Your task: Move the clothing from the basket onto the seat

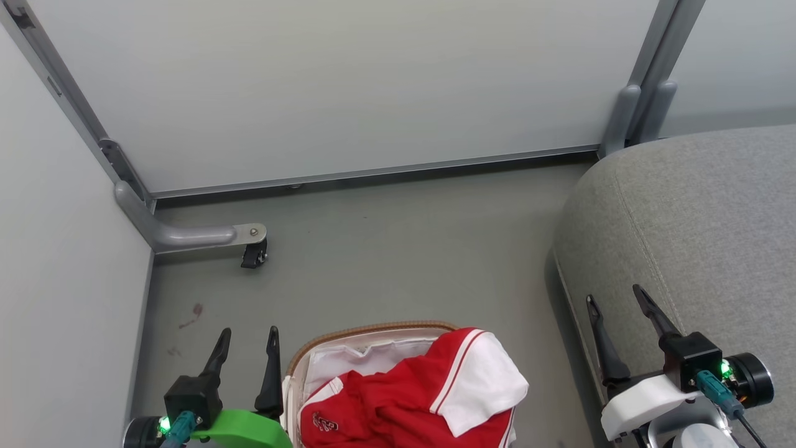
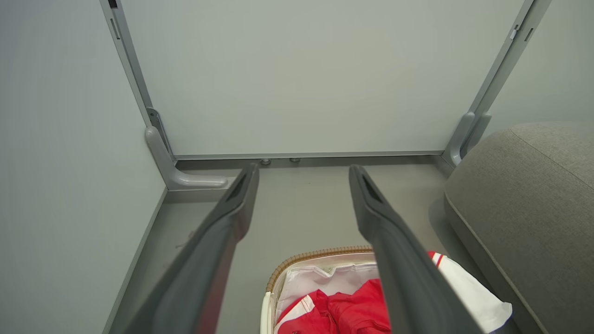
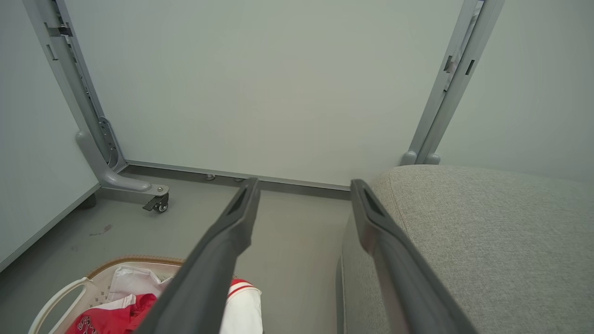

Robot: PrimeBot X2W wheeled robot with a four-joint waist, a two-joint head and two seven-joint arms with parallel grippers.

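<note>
Red clothing (image 1: 398,398) with a white sleeve lies heaped in the basket (image 1: 367,330) at the bottom centre of the head view; the sleeve hangs over the basket's right rim. In the left wrist view the clothing (image 2: 352,306) and the basket (image 2: 306,256) sit below the fingers. The right wrist view has the clothing (image 3: 116,315) and basket (image 3: 134,260) at lower left. The grey seat (image 1: 696,230) rises at the right, also in the left wrist view (image 2: 524,208) and the right wrist view (image 3: 487,241). My left gripper (image 1: 247,333) is open just left of the basket. My right gripper (image 1: 614,292) is open over the seat's left edge.
Pale partition panels (image 1: 348,87) close off the back and left. A grey metal foot with a small castor (image 1: 252,249) juts onto the floor at the back left. Bare grey floor (image 1: 404,249) lies between the basket, the panels and the seat.
</note>
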